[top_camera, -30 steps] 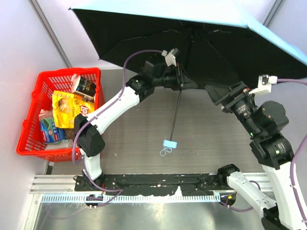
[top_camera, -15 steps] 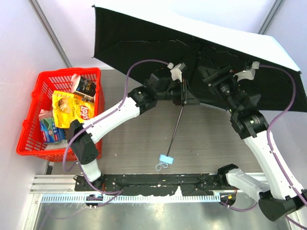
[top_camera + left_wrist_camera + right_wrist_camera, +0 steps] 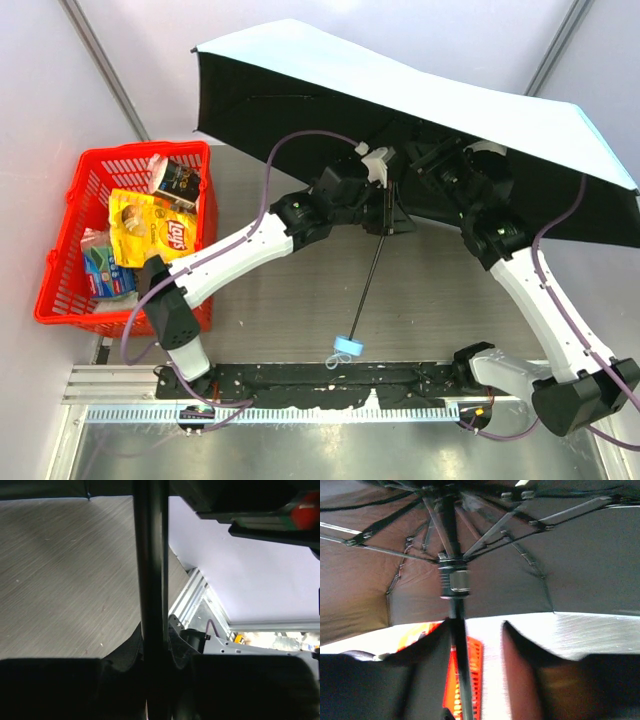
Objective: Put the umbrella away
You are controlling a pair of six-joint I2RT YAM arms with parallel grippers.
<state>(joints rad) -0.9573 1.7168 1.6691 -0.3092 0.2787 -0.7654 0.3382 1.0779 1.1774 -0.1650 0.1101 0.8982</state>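
The left gripper (image 3: 385, 212) clamps the shaft (image 3: 366, 285) of the umbrella (image 3: 400, 100). The right gripper (image 3: 482, 640) stands part-open short of the runner (image 3: 454, 577) (gripping nothing). A misplaced squeeze could wrench the canopy (image 3: 300, 55) sideways.

The top view looks down from above and behind the arm bases, over the whole table (image 3: 300, 290) and the open umbrella (image 3: 380, 90). The left wrist view sits tight against the shaft (image 3: 150, 580), facing the table. The right wrist view looks close under the canopy (image 3: 570, 580) and shares that shaft.
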